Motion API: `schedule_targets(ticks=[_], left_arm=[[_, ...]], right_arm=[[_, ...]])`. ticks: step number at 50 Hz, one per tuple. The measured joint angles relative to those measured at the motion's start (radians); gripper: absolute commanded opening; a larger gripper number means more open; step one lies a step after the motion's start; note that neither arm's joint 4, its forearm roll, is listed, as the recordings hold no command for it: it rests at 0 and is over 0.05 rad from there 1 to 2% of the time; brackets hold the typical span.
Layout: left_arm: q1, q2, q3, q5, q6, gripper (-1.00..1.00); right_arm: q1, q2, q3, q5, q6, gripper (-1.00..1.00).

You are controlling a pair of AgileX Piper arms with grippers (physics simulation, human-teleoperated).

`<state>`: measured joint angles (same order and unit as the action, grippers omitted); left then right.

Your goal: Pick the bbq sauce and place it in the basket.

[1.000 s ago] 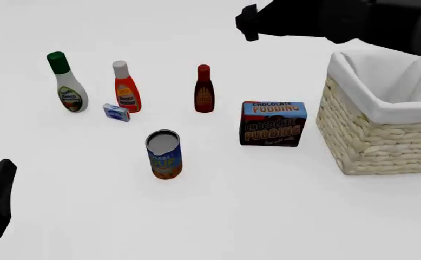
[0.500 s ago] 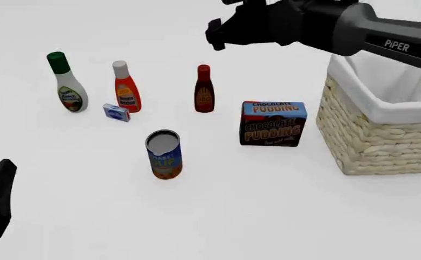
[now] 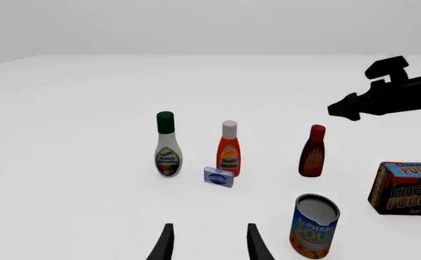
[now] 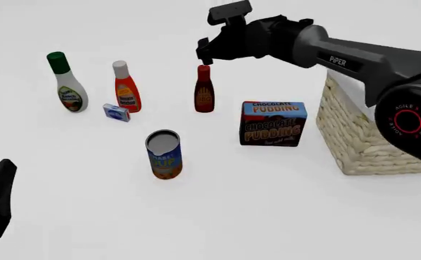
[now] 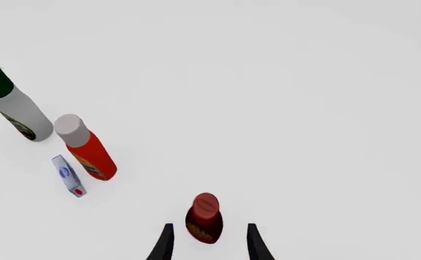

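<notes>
White counter [image 4: 218, 216]; right hand [image 4: 204, 54] open just above bbq sauce [image 4: 204, 89]. Could knock tall slim bottle over if lowered off-centre.

The bbq sauce [image 5: 204, 218] stands upright on the white worktop [image 5: 283, 97], seen from above, between the two dark fingers [image 5: 165, 244] of the right gripper [image 5: 206, 245], which are spread apart; probably they do not touch it. Away from the sauce stand an orange-red bottle [image 5: 86, 147], a small blue packet [image 5: 69, 176] and a white bottle [image 5: 12, 103].

bbq sauce [image 4: 204, 91] left of pudding box [image 4: 273, 123] | basket [image 4: 355, 135] far right
</notes>
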<state>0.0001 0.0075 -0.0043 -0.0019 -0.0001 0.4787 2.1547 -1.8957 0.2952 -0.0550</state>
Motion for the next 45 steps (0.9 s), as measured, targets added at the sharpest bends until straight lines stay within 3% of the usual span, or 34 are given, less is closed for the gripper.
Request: schedule_targets(ticks=[45], left_arm=[[0.000,0.000,0.000,0.000,0.000,1.00]], right_arm=[[0.014,0.268,-0.250,0.096,0.015,1.00]])
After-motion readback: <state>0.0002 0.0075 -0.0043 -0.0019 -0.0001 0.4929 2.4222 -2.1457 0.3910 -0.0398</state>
